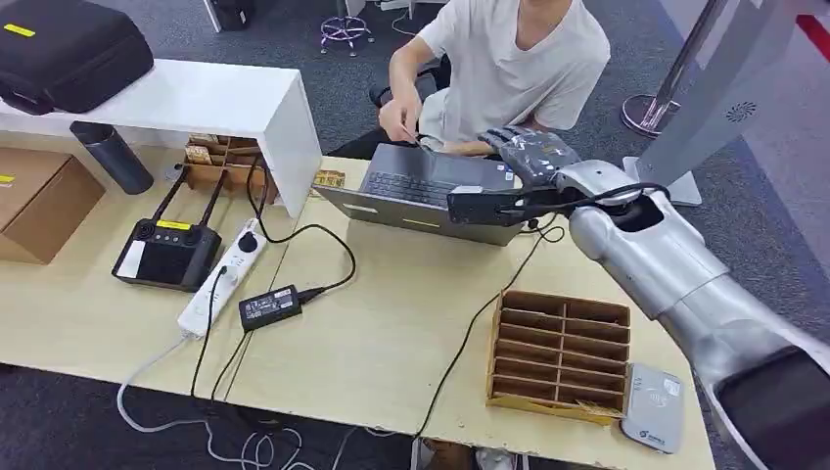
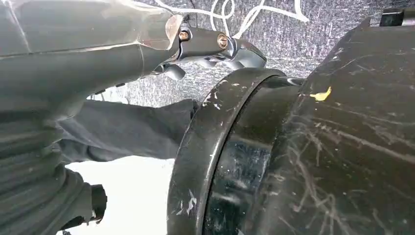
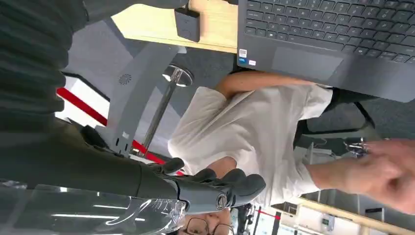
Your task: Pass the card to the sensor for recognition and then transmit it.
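Note:
My right arm reaches over the table toward a person in a white shirt (image 1: pixel 519 59) seated behind an open laptop (image 1: pixel 431 186). My right hand (image 1: pixel 529 152) hovers above the laptop's right corner; its fingers (image 3: pixel 215 188) lie stretched out with nothing in them. The person's hand (image 1: pixel 401 122) is raised over the laptop and pinches something small (image 3: pixel 357 146), too blurred to name. The grey card sensor (image 1: pixel 654 406) lies at the table's near right corner. My left hand (image 2: pixel 210 46) hangs low beside my body, holding nothing.
A wooden slotted box (image 1: pixel 558 352) stands just left of the sensor. A power strip (image 1: pixel 225 279), an adapter (image 1: pixel 269 306) and cables cross the table's middle. A remote controller (image 1: pixel 166 253), a cardboard box (image 1: pixel 39 201) and a white shelf (image 1: pixel 196 98) are at the left.

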